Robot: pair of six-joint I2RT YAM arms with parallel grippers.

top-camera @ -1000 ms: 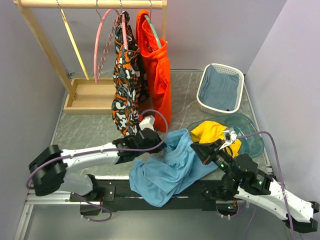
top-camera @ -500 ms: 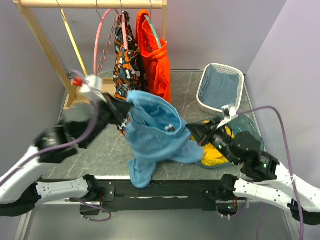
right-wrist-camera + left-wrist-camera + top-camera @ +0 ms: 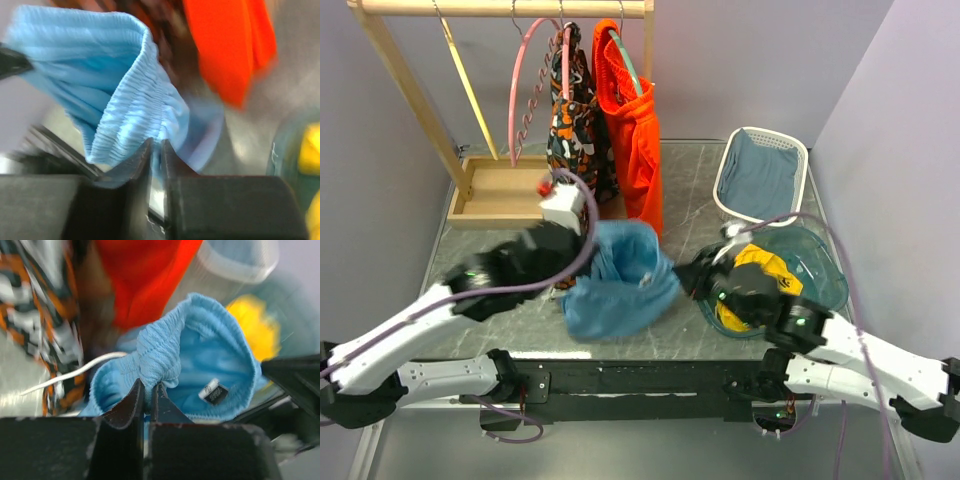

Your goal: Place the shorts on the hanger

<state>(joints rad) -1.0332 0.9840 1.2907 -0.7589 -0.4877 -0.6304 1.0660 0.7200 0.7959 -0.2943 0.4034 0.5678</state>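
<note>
Looking at a grey marbled table [image 3: 690, 190] boxed in by plain lilac walls [image 3: 740, 60]. Wooden rack [image 3: 500, 8] sits back-left, with a shallow wooden tray [image 3: 495, 195] as its base.

Containers:
- white slotted basket [image 3: 767, 133], back-right, grey-blue cloth [image 3: 758, 180] lying inside
- clear teal-tinted tub [image 3: 823, 262], just in front of the basket, yellow cloth [image 3: 760, 262] bunched inside

On the rack rail, left to right: cream hanger [image 3: 470, 90], the hanger [image 3: 511, 115] (pink, bare, nothing draped on it), patterned orange/black garment [image 3: 575, 120], orange shorts [image 3: 635, 140] on a teal hanger [image 3: 625, 55].

The shorts [image 3: 620, 290] are off the table mid-front, bunched, strung between both arms, below and right of the hanger, well apart from it. Waistband is spread open; a small dark tag shows inside in the left wrist view.

Left gripper [image 3: 147, 387]: fingers pressed together, ribbed waistband pinched between them.
Right gripper [image 3: 156, 145]: fingers close together with only a thin slit, and the opposite waistband edge runs into that slit, so it reads as clamped on the fabric. That view is motion-blurred.
</note>
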